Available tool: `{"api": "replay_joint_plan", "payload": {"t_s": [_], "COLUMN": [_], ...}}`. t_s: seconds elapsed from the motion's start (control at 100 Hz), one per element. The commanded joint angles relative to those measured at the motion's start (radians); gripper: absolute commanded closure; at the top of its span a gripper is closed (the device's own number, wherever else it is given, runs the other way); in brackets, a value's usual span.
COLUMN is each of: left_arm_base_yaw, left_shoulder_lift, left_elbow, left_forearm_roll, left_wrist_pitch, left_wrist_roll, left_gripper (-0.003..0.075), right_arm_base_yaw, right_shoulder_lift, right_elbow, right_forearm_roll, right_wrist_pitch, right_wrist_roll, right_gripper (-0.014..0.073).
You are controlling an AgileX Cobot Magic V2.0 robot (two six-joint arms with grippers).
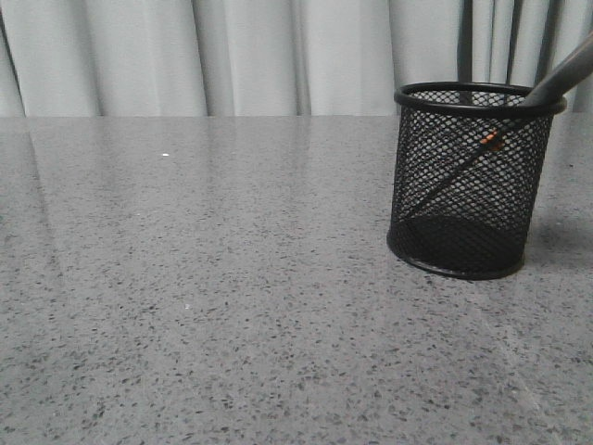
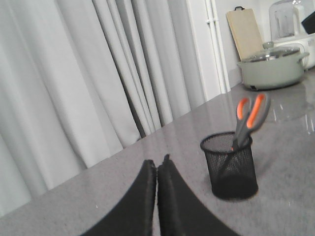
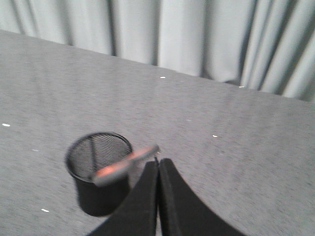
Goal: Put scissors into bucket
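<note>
The black wire-mesh bucket (image 1: 468,181) stands upright on the grey table at the right. The scissors (image 1: 556,82) stand in it, blades down, leaning on the right rim, with the orange pivot spot showing through the mesh. In the left wrist view the grey and orange handle loops (image 2: 251,114) stick up out of the bucket (image 2: 230,164). My left gripper (image 2: 157,162) is shut and empty, well apart from the bucket. In the right wrist view my right gripper (image 3: 158,162) is shut and empty, just beside the scissors' handles (image 3: 123,167) and the bucket (image 3: 98,169).
White curtains hang behind the table. In the left wrist view a pale green lidded pot (image 2: 271,66), a wooden board (image 2: 244,32) and an appliance (image 2: 290,22) stand at the table's far end. Neither arm shows in the front view.
</note>
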Motion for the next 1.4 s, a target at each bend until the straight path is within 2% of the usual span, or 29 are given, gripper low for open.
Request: {"api": "replay_joint_plan", "payload": {"t_s": [0.0, 0.08, 0.19, 0.34, 0.5, 1.1, 1.22, 1.39], "left_arm_base_yaw": [-0.007, -0.007, -0.007, -0.007, -0.007, -0.002, 0.077, 0.331], "left_shoulder_lift": [-0.029, -0.031, -0.031, -0.031, -0.031, -0.031, -0.031, -0.058], "left_elbow": [0.082, 0.124, 0.133, 0.133, 0.133, 0.150, 0.165, 0.264], "left_forearm_roll": [0.021, 0.019, 0.019, -0.054, -0.143, -0.129, -0.157, -0.285], "left_wrist_pitch": [-0.145, -0.150, -0.150, -0.152, -0.152, -0.153, -0.115, -0.136], "left_wrist_roll": [-0.015, -0.015, -0.015, -0.015, -0.015, -0.010, 0.080, 0.083], "left_gripper": [0.0740, 0.0740, 0.0740, 0.0740, 0.0740, 0.0740, 0.0740, 0.0740], "right_arm_base_yaw": [0.004, 0.004, 0.004, 0.004, 0.004, 0.004, 0.004, 0.004], "right_shoulder_lift": [-0.132, -0.243, -0.308, -0.313, -0.313, -0.313, -0.313, -0.313], "right_elbow": [0.159, 0.274, 0.334, 0.342, 0.342, 0.342, 0.342, 0.342], "right_forearm_roll": [-0.049, -0.049, -0.062, -0.062, -0.057, -0.057, -0.057, -0.057], "right_wrist_pitch": [-0.188, -0.234, -0.263, -0.277, -0.225, -0.227, -0.227, -0.227], "right_wrist_roll": [-0.009, -0.009, -0.009, -0.009, -0.009, -0.009, -0.009, -0.009], "right_gripper": [0.0643, 0.0643, 0.0643, 0.0643, 0.0643, 0.0643, 0.0643, 0.0643]}}
